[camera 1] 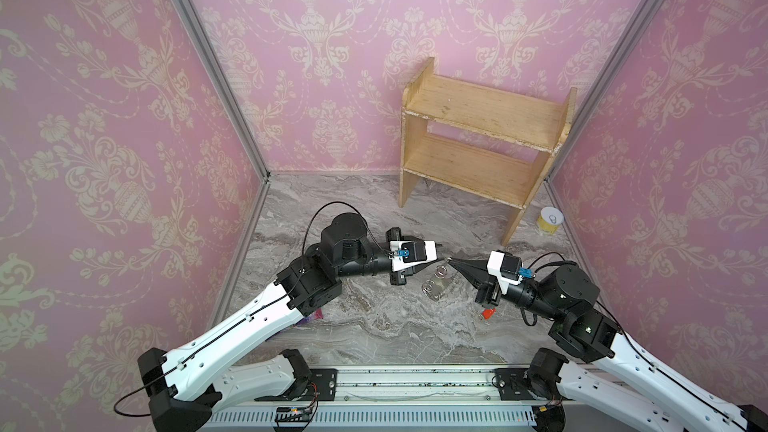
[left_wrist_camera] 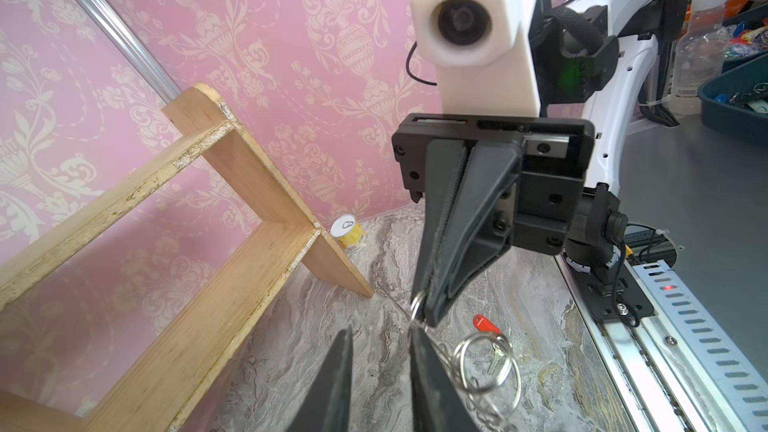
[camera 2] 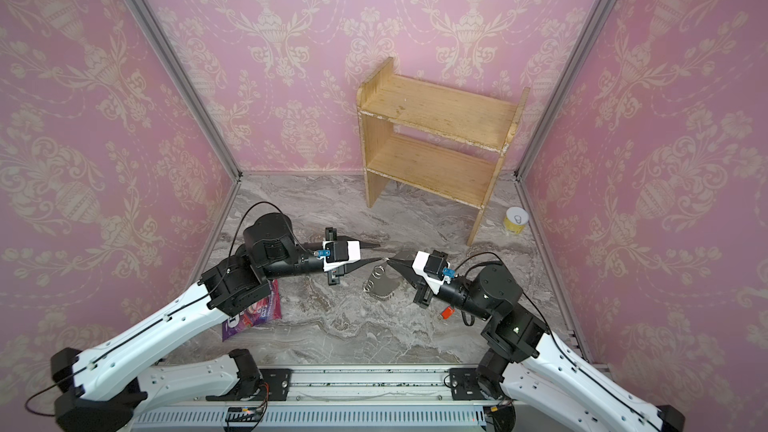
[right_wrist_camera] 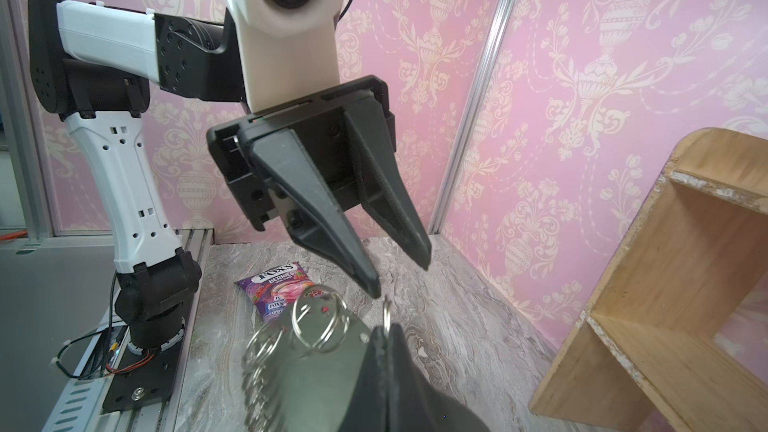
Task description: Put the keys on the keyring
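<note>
R gripper point(camera 1: 451, 261) sits centre frame in both top views, jaws pressed together, pinching one small split ring on the edge of the keyring point(camera 2: 380, 284). The rest of the keyring, a flat band w/ a bunch of silver rings, droops below the tip toward the marble tabletop point(camera 1: 374, 326); can't tell if it touches down. L gripper point(camera 2: 380, 252) comes in from the left, tip to tip w/ the R one. Its jaws are partly apart w/ nothing between them, and in the right wrist view the nearer fingertip point(right_wrist_camera: 376, 288) hangs just beside the pinched ring, not touching. The key point(camera 1: 489, 312), w/ its red-orange tag, lies flat on the marble lower right of centre, under the R arm's wrist and apart from the keyring; neither gripper has it. A purple Fox's Berries candy packet point(camera 2: 253, 313) lies under the L arm at lower left. A wooden two-tier shelf point(camera 1: 478, 147) stands at the back, right of centre, w/ a yellow can point(camera 1: 550, 220) by its right foot
</note>
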`<action>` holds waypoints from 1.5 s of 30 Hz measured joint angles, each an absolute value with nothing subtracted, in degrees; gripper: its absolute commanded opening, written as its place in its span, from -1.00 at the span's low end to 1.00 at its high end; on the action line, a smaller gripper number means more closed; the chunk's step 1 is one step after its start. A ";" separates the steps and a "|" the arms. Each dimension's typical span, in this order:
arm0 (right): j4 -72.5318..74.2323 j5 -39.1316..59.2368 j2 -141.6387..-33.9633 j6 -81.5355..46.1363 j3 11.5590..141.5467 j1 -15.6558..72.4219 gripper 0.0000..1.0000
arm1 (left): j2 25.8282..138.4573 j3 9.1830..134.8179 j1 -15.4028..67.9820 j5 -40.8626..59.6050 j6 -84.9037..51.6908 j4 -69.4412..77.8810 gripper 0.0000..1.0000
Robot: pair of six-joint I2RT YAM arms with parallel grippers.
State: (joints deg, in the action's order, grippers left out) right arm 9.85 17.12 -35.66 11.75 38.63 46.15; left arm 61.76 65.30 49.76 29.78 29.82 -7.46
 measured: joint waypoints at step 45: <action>13.61 19.53 -35.86 10.83 37.85 45.82 -1.00 | 63.42 64.45 48.86 37.43 26.83 -5.80 -0.86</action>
State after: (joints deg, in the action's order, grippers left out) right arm 13.61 19.53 -35.86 10.83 37.85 45.82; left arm 63.42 64.45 48.86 37.43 26.83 -5.80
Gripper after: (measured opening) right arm 0.041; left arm 0.084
